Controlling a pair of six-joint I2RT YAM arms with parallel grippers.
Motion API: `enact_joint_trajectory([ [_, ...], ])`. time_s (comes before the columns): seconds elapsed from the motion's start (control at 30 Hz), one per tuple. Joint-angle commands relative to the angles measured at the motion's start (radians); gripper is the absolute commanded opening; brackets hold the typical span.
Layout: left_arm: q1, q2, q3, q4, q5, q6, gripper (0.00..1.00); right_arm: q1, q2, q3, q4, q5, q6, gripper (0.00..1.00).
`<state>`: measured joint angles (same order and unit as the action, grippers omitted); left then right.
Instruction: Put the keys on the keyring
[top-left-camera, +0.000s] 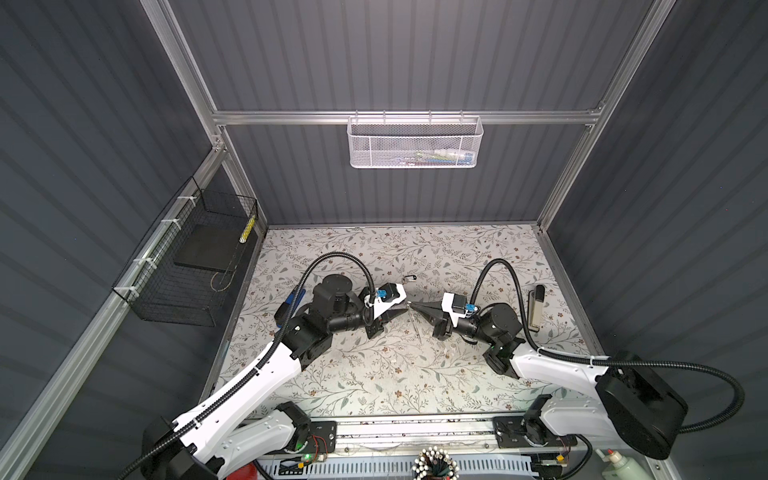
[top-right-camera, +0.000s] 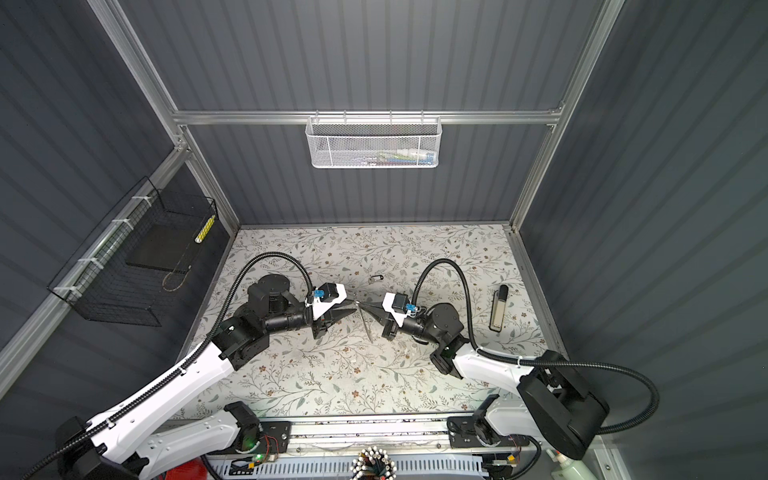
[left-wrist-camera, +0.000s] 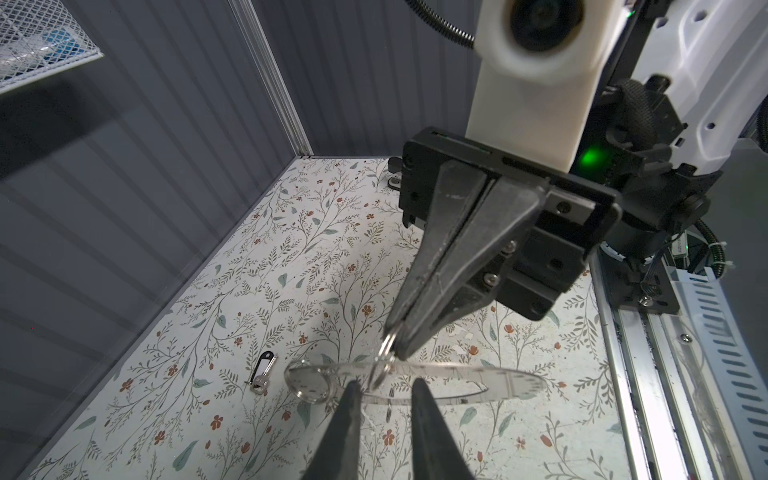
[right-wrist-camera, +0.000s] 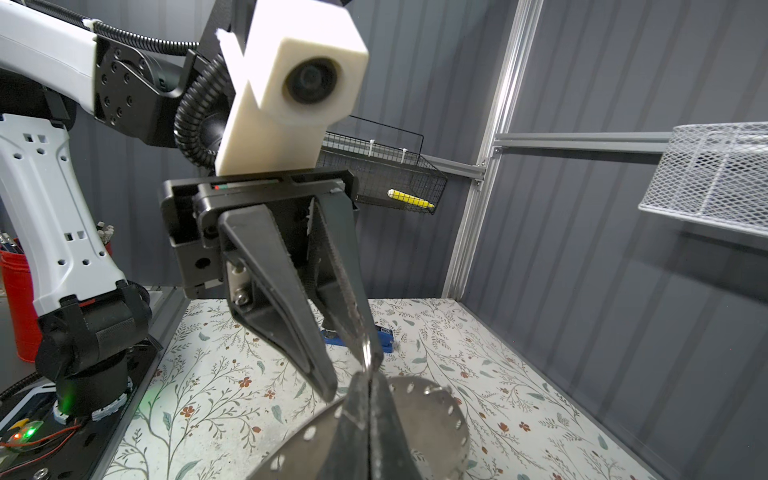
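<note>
Right tool (left-wrist-camera: 395, 348) is shut tight, its tips pinching the keyring (left-wrist-camera: 498, 384) by the rim and, as far as the wrist views show, carrying it lifted off the desk (top-left-camera: 374, 374). In both top views the ring shows edge-on, a thin line slanting down-frame from the point in mid-frame where the two tools meet. Left tool (left-wrist-camera: 384, 386) faces the right one tip to tip with its jaws a little apart, one finger on either side of the ring's rim, and clamps nothing that can be made out. The next move probably turns on the ring. The black-headed key (top-left-camera: 409, 279) lies flat and alone on the desk just above that meeting point in a top view, apart from both tools and from the ring. Its long axis runs nearly left to right across the frame, black head toward the right, so roughly crosswise to the slanting ring. Both tools are about equally near it, but only the left one is free, so closing on the ring's rim looks like its job, with the right one then letting go. No green-tagged key can be found in any view.
</note>
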<state>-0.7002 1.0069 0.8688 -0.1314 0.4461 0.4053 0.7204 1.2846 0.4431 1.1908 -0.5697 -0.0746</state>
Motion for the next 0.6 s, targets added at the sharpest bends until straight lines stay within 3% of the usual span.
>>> enact_joint_trajectory([
  [0.0, 0.008, -0.018, -0.022, 0.027, 0.011, -0.040, 0.25, -0.002, 0.000, -0.008, 0.071, -0.014, 0.007, 0.00],
  [0.17, 0.011, -0.006, -0.025, 0.044, 0.030, -0.051, 0.25, -0.003, -0.003, -0.012, 0.081, -0.023, 0.005, 0.00],
  [0.57, 0.011, 0.010, -0.008, 0.074, 0.112, -0.028, 0.14, -0.009, 0.036, -0.003, 0.135, -0.078, 0.027, 0.00],
])
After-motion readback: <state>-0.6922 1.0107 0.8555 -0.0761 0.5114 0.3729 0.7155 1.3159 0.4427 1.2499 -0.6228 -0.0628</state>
